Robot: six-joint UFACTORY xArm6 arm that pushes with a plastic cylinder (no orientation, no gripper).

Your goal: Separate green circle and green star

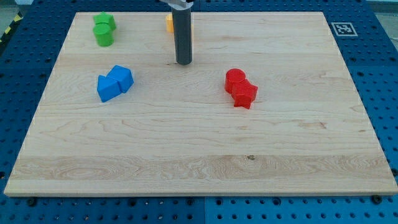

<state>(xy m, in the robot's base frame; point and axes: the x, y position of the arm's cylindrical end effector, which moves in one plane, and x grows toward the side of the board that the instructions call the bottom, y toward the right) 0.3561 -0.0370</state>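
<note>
The green circle (pixel 104 35) and the green star (pixel 104 21) sit touching each other near the view's top left corner of the wooden board (pixel 199 162), the star above the circle. My tip (pixel 183 62) rests on the board at top centre, well to the right of the green pair and not touching them. The rod hides most of a yellow-orange block (pixel 169 23) behind it.
Two blue blocks (pixel 114 83) lie together at the view's left. A red circle (pixel 235 79) and a red star-like block (pixel 245 94) touch at right of centre. A fiducial tag (pixel 341 28) marks the board's top right corner.
</note>
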